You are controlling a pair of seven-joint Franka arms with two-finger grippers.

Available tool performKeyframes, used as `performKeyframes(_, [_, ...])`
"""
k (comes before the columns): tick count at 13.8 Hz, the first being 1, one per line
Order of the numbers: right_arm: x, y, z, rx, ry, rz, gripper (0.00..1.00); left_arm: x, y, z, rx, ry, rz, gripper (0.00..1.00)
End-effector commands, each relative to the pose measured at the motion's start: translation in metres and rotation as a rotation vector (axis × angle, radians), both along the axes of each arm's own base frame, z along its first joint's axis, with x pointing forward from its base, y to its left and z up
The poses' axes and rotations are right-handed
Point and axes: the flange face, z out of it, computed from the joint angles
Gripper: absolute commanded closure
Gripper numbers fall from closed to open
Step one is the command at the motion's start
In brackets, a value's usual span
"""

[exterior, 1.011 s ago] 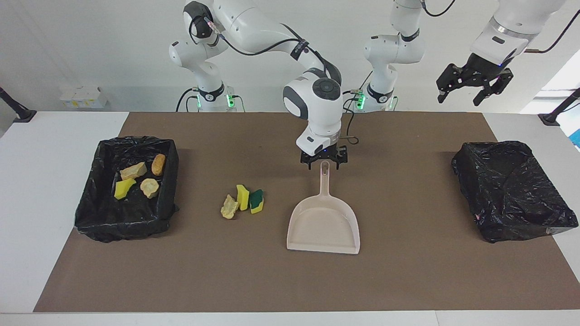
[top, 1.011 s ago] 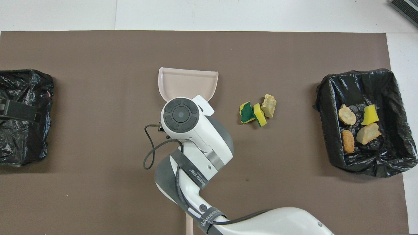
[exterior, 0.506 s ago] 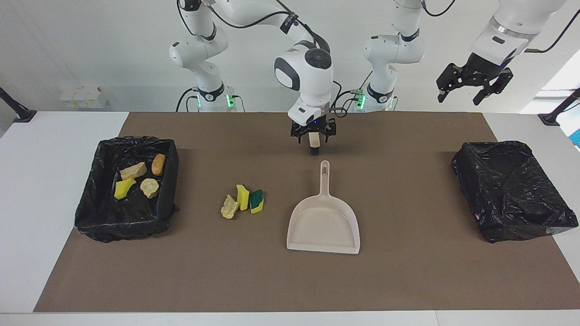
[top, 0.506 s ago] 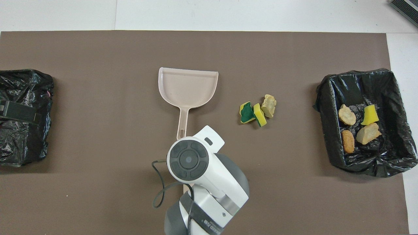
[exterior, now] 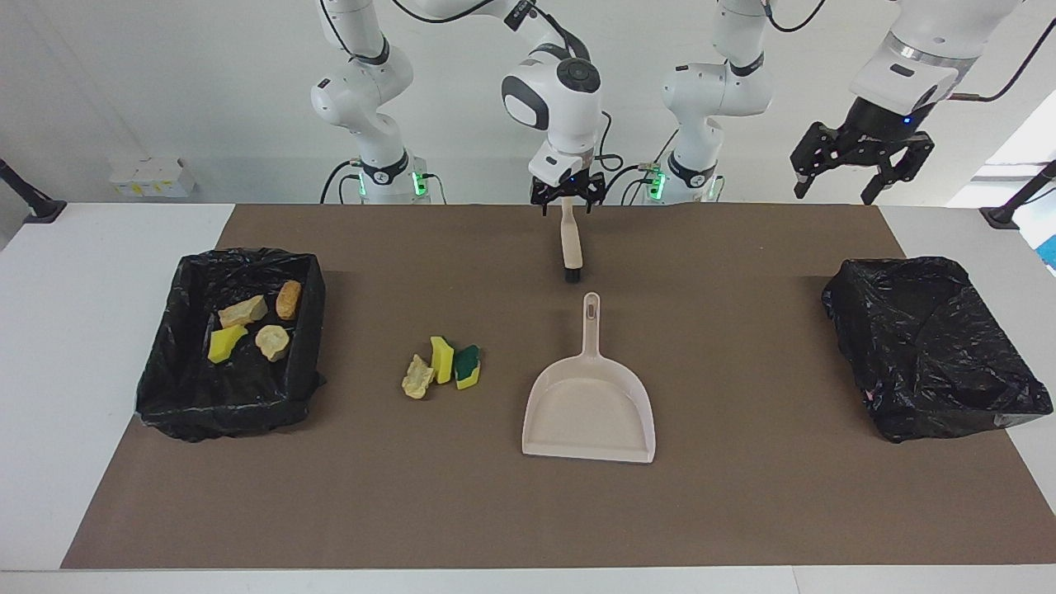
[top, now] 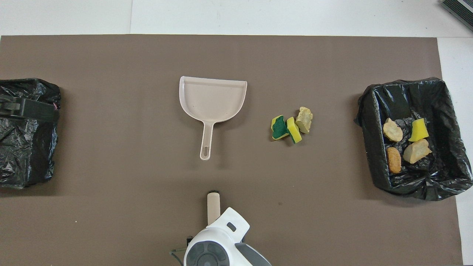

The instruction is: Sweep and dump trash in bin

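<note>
The beige dustpan (exterior: 589, 404) lies mid-mat, and its handle points to the robots' edge. Beside it three trash pieces (exterior: 442, 365) sit together, four more (exterior: 252, 320) in the bin (exterior: 169, 371) at the right arm's end. The second bin (exterior: 932, 346) is at the left arm's end. The mat's edge away from the robots is free. The right gripper (exterior: 566, 195), fingers apart, has moved back from the dustpan handle to over the brush (exterior: 569, 243). The left gripper (exterior: 858, 161) hangs open.

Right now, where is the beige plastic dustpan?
The beige plastic dustpan lies flat mid-table on the brown mat, handle pointing toward the robots. The three loose sponge and bread-like trash bits lie beside it toward the right arm's end; the beige brush lies nearer the robots.
</note>
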Motion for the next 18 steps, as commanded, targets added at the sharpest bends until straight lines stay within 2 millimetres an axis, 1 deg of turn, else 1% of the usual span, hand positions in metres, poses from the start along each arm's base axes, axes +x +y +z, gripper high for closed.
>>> performKeyframes(1, [-0.034,-0.001,-0.016,-0.001,0.014,-0.021,0.01,0.021,-0.042,-0.03,0.003,-0.016,-0.068,0.0])
performKeyframes(2, [-0.041,0.0,-0.023,-0.012,0.02,-0.009,0.06,0.029,-0.061,-0.045,0.003,-0.021,-0.093,0.0])
performKeyframes(3, [-0.047,0.0,-0.028,-0.019,0.024,-0.002,0.11,0.029,-0.083,-0.057,0.002,-0.019,-0.119,0.0])
performKeyframes(4, [-0.049,-0.003,-0.032,-0.016,0.034,-0.018,0.16,0.03,-0.097,-0.068,-0.002,-0.027,-0.115,0.0])
performKeyframes(6, [-0.051,-0.002,-0.032,0.001,0.056,-0.04,0.28,0.032,-0.117,-0.089,-0.012,-0.05,-0.108,0.0])
performKeyframes(7, [-0.053,0.0,-0.033,0.006,0.06,-0.041,0.3,0.032,-0.131,-0.109,-0.012,-0.044,-0.113,0.0])
performKeyframes(8, [-0.054,0.001,-0.032,0.011,0.066,-0.04,0.3,0.032,-0.142,-0.119,-0.013,-0.04,-0.105,0.0])
performKeyframes(10, [-0.055,0.001,-0.033,0.013,0.074,-0.039,0.3,0.036,-0.176,-0.147,-0.019,-0.037,-0.079,0.0])
performKeyframes(11, [-0.056,0.004,-0.037,0.015,0.072,-0.04,0.3,0.037,-0.193,-0.167,-0.015,-0.022,-0.071,0.0])
performKeyframes(12, [-0.059,0.006,-0.038,0.017,0.07,-0.03,0.34,0.038,-0.21,-0.185,-0.014,-0.014,-0.063,0.0])
performKeyframes(13, [-0.059,0.007,-0.037,0.021,0.069,-0.026,0.44,0.042,-0.227,-0.205,-0.022,-0.026,-0.045,0.0])
performKeyframes(14, [-0.059,0.006,-0.038,0.021,0.069,-0.018,0.59,0.044,-0.237,-0.221,-0.032,-0.038,-0.011,0.0])
performKeyframes(15, [-0.059,0.007,-0.037,0.025,0.067,-0.006,0.85,0.037,-0.249,-0.235,-0.03,-0.032,-0.022,0.0])
performKeyframes(16, [-0.06,0.007,-0.036,0.023,0.068,-0.005,1.0,0.031,-0.253,-0.25,-0.023,-0.018,-0.029,0.0])
performKeyframes(17, [-0.059,0.01,-0.035,0.021,0.071,-0.006,1.0,0.023,-0.257,-0.265,-0.019,-0.01,-0.037,0.0])
performKeyframes(18, [-0.056,0.014,-0.034,0.023,0.071,-0.008,1.0,0.011,-0.266,-0.278,-0.016,-0.006,-0.055,0.0])
